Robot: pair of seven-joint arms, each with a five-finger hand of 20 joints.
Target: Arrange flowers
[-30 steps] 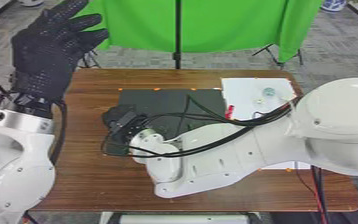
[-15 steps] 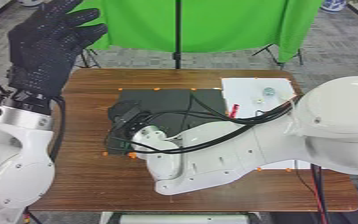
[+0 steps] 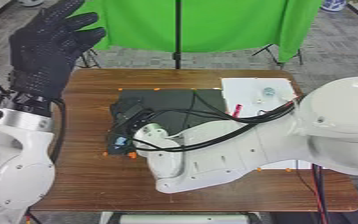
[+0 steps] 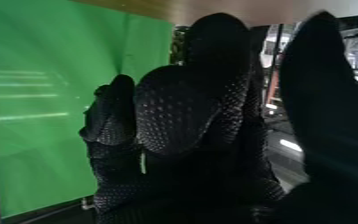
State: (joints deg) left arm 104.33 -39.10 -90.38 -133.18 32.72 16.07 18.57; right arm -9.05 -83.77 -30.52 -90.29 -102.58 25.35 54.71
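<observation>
Flower (image 3: 120,141), seemingly one, blue; left robot hand (image 3: 47,52) outspread; right robot hand (image 3: 127,113), grip unclear

I see glossy brown wood on the desk (image 3: 87,185), glossy white plastic-looking arms (image 3: 224,157) and green cloth (image 3: 238,25).

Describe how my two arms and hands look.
Both arms are glossy white, with rounded shells and small dark screws. The left hand and right hand wear black gloves dotted with a fine raised texture. A silver metal collar sits at the left wrist; black cables loop along both arms.
</observation>
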